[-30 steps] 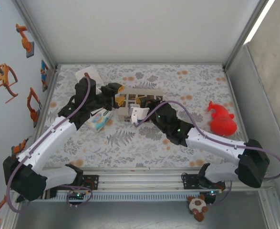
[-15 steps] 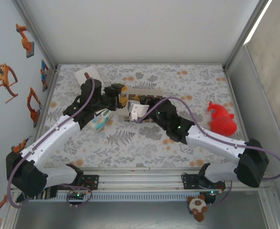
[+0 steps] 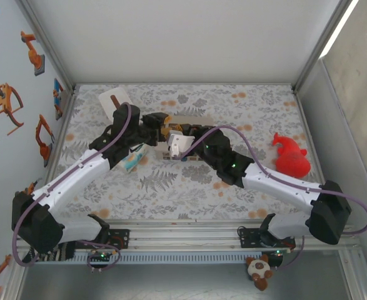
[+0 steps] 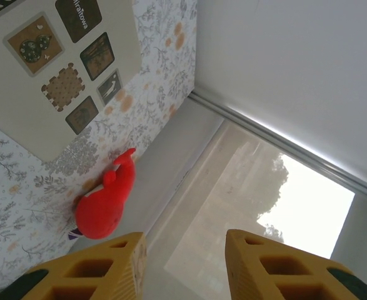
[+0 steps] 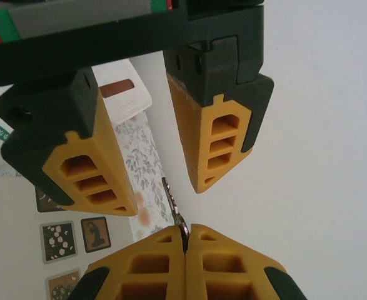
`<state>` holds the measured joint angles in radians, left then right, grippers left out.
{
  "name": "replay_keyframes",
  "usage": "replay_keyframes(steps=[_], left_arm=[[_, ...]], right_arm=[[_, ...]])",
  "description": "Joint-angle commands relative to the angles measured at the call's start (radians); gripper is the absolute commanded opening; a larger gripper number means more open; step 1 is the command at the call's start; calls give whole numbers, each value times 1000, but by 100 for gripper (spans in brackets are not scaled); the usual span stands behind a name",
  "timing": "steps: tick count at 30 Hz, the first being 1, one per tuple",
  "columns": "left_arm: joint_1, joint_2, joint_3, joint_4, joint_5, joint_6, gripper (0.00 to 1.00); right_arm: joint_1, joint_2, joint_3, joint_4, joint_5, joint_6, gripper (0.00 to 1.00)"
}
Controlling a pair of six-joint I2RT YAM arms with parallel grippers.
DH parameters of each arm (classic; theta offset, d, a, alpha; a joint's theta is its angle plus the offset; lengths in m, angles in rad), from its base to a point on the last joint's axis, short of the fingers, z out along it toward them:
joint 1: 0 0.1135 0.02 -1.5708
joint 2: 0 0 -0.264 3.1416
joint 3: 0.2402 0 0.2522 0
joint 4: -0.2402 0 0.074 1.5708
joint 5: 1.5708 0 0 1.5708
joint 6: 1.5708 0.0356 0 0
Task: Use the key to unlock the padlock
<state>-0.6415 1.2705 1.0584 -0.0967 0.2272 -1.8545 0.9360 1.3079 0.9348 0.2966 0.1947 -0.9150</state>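
Observation:
My right gripper (image 5: 186,230) is shut on the key (image 5: 174,206). The key's toothed blade sticks out past the fingertips, edge-on. Facing it, the left gripper's two yellow fingers (image 5: 89,169) stand apart, one on each side of the blade's tip, not touching it. In the left wrist view my left gripper (image 4: 184,240) is open with nothing between its pads. From above, the two grippers meet tip to tip over the back middle of the table, left gripper (image 3: 160,125) against right gripper (image 3: 170,132). The padlock is hidden.
A beige card with picture tiles (image 3: 192,117) lies under the grippers. A blue-and-white box (image 3: 130,161) sits beneath the left arm, and a white tub (image 3: 113,99) is at the back left. A red toy (image 3: 291,156) lies at the right. Enclosure walls surround the floral mat (image 3: 170,187).
My left gripper has swung right to meet the right gripper, and its jaws have narrowed. The right gripper with the key stayed almost still.

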Motion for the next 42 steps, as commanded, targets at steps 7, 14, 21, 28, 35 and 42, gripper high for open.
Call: replay_keyframes(steps=[7,14,21,28,35,42], left_arm=[[-15,23,31,18,-22,-31,22],[-15,26,34,0,-41,-25,14],[-15,26,37,-7,-58,-19,8],[-15,17,43,-34,-83,29,0],[13,-15,78,-120,-161,240,0],[153,-54,23,-41,-29,621,0]], right_arm=[[-3,30,42,32,16,19,0],[0,37,48,17,25,25,0],[17,53,66,-14,52,33,0],[25,57,74,-56,61,79,0],[22,0,110,-214,-25,188,34],[-67,-79,190,-446,-283,487,53]])
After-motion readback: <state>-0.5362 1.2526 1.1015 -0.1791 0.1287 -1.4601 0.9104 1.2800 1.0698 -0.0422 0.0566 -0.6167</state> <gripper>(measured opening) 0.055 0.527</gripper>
